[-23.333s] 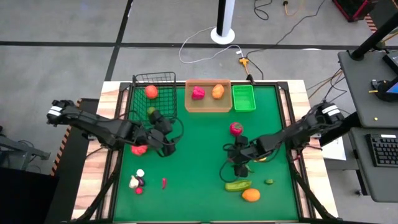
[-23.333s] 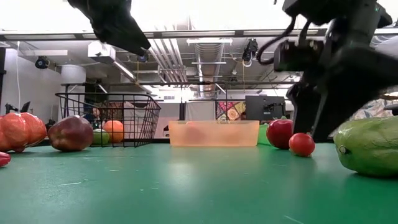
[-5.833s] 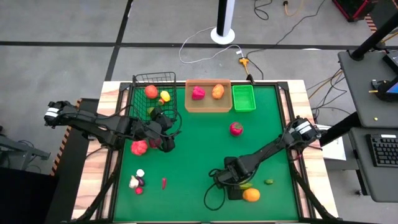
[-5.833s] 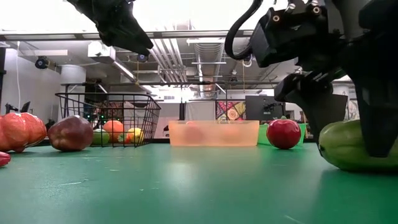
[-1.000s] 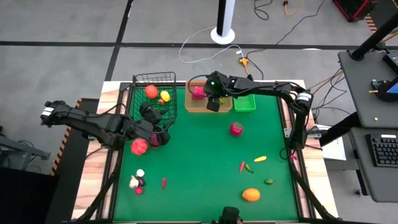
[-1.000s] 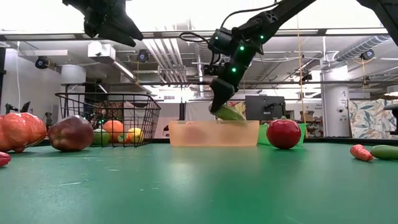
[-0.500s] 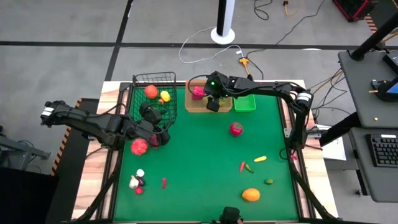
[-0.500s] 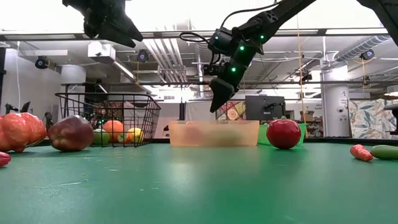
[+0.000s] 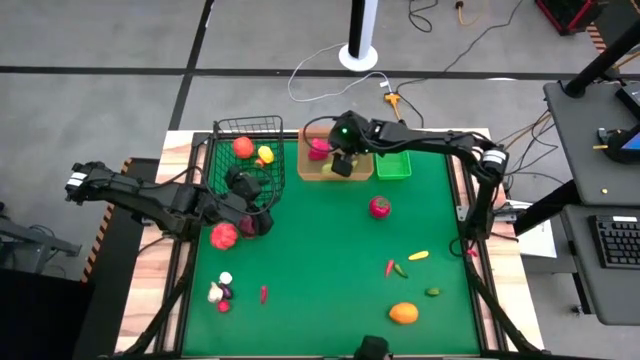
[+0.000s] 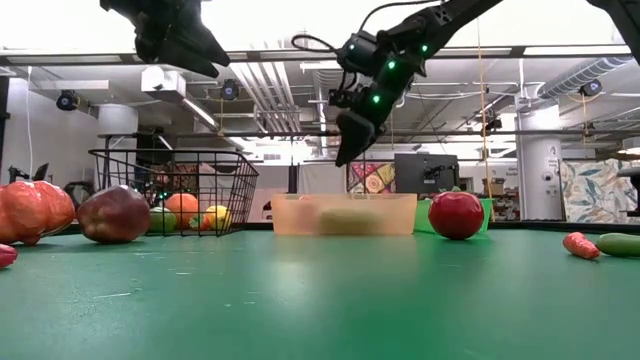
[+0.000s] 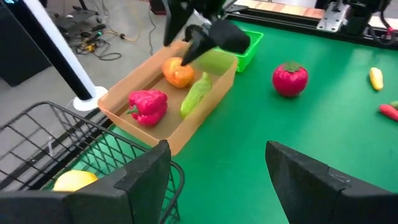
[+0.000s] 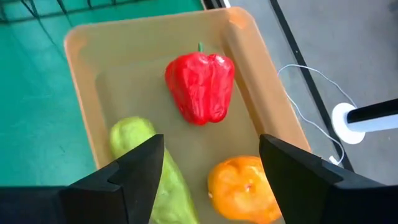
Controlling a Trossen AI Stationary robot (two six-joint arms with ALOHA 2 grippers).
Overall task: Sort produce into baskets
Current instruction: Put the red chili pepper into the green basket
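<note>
right gripper (image 10: pixel 347 140) hangs above the tan tray (image 9: pixel 305 172), fingers apart, nothing between them; the green cucumber (image 11: pixel 196 94) lies in the tray beside a red pepper (image 12: pixel 200 87) and an orange piece (image 12: pixel 242 188)

left gripper (image 9: pixel 252 206) sits near the black wire basket (image 9: pixel 222 132), fingers apart and empty in its wrist view; the basket holds an orange-red piece (image 9: pixel 243 147) and a yellow one (image 9: pixel 265 154)

still loose on the green mat (image 9: pixel 320 260): red apple (image 9: pixel 379 207), large red piece (image 9: pixel 224 236) just beside the left gripper, an orange (image 9: pixel 403 313), small chillies and bits

risks, as i judge them:
- the left gripper's fingers are close to the basket wire; a careless swing could snag or shove the basket
- round pieces may roll off if nudged rather than pinched square
- tiny chillies may slip a wide pinch
- the right gripper could clip the tray wall when leaving

writing: none readable on tray, baskets or produce
</note>
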